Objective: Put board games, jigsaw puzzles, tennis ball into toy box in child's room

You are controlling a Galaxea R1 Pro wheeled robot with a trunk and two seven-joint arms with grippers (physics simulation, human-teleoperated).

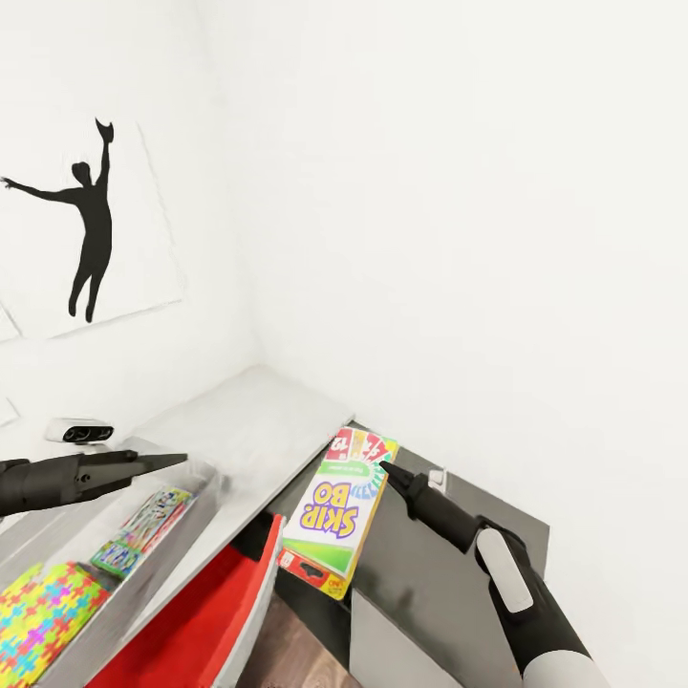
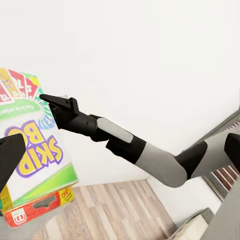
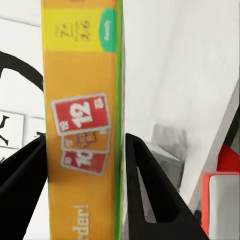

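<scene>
1. Head view: right claw (image 1: 384, 467) grips the white-green-red flat printed board game box (image 1: 336, 521) by its edge, held off the pale grey worktop (image 1: 253, 420).
2. Left claw (image 1: 170, 462) hovers over the light grey toy box (image 1: 196, 483); its jaw state cannot be told.

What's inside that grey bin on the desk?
In the toy box, a colourful board game and a jigsaw puzzle lie flat; whatever sits beneath them is covered.

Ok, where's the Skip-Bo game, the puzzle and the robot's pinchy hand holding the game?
Skip-Bo board game (image 1: 336, 516), head view: middle of its printed cover.
jigsaw puzzle (image 1: 43, 612), head view: its coloured top, inside the toy box.
right gripper (image 1: 385, 467), head view: its fingertips, closed on the game's edge.
</scene>
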